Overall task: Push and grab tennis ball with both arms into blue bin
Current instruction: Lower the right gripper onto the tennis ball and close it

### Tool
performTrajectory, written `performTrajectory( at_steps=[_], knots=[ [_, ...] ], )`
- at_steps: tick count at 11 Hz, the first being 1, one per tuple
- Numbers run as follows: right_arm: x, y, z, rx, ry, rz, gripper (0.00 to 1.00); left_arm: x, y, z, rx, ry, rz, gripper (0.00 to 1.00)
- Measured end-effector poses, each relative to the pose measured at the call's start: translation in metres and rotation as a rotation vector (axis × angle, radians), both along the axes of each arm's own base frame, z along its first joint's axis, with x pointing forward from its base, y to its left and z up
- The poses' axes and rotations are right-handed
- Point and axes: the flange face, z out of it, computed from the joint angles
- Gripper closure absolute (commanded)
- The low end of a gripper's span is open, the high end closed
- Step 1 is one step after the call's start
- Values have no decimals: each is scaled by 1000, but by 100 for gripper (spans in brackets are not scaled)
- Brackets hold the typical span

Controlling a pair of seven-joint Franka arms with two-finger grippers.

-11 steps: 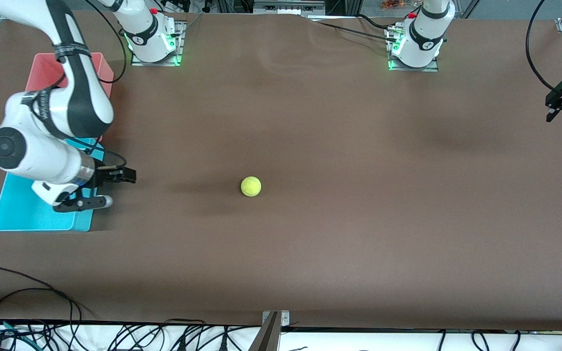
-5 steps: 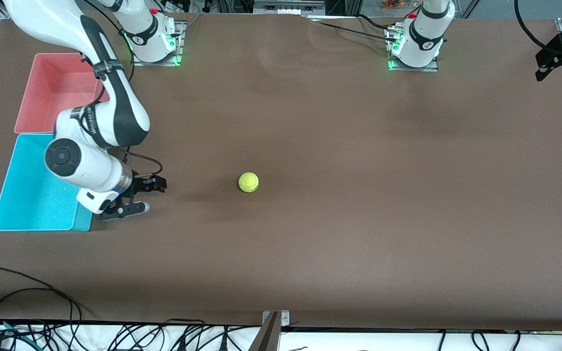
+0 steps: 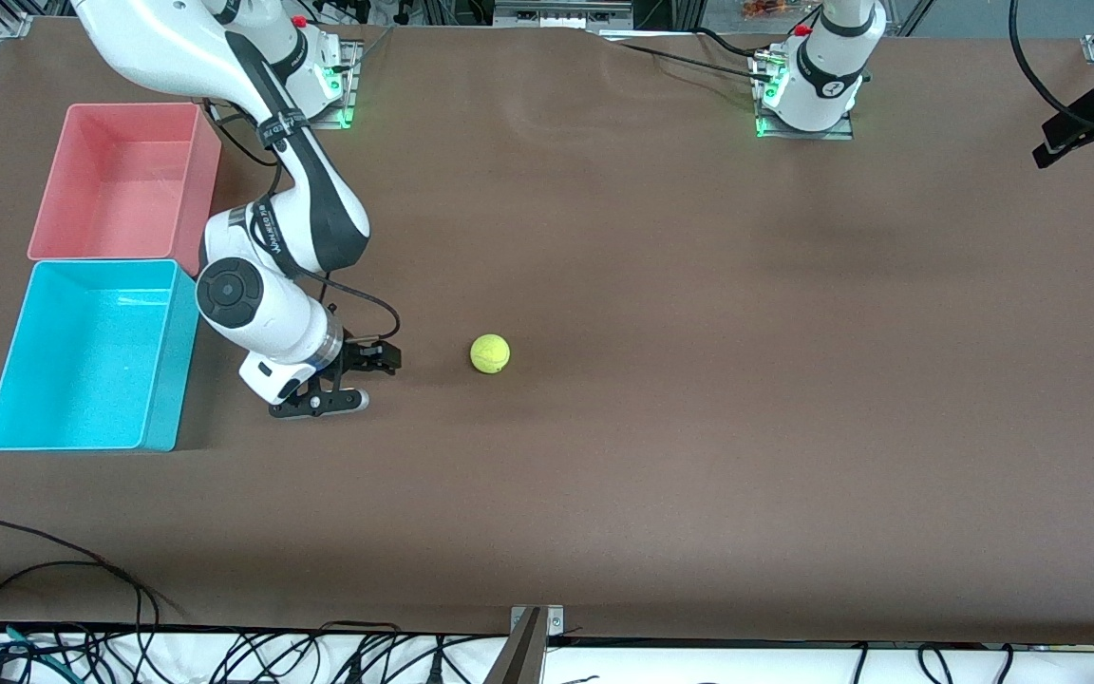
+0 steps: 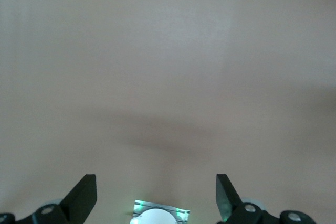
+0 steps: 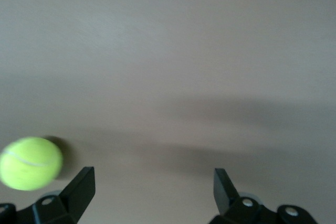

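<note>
The yellow-green tennis ball [image 3: 489,353] lies on the brown table near its middle; it also shows in the right wrist view [image 5: 30,163], off to one side of the fingers. My right gripper [image 3: 367,378] is open and empty, low over the table between the blue bin [image 3: 160,356] and the ball, a short gap from the ball. My left gripper [image 3: 1074,131] is up in the air over the table's edge at the left arm's end, open and empty; its fingertips [image 4: 84,195] frame bare table and the left arm's base.
A pink bin [image 3: 207,161] stands against the blue bin, farther from the front camera. The arm bases [image 3: 808,85] stand along the table's far edge. Cables lie along the near edge [image 3: 53,589].
My right gripper has swung from over the blue bin out toward the ball, uncovering the bin. My left gripper has risen and drawn back toward its end. The ball has barely shifted.
</note>
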Motion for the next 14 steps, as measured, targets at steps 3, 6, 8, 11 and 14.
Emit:
performTrajectory(
  at_steps=[3,6,8,11,14],
  knots=[
    [-15,41,0,56,19,-64,0,1,26,-3,-119,1,68,0],
    [-31,82,-12,63,16,-63,0,2,21,-3,-115,7,58,0],
    [-37,96,-24,67,14,-82,0,6,-14,-7,4,28,-21,0],
    [-42,113,-39,82,-8,-109,0,8,-44,-8,35,28,-36,0],
    [-46,127,-62,98,-27,-145,0,10,-34,-11,30,34,-18,0]
  ],
)
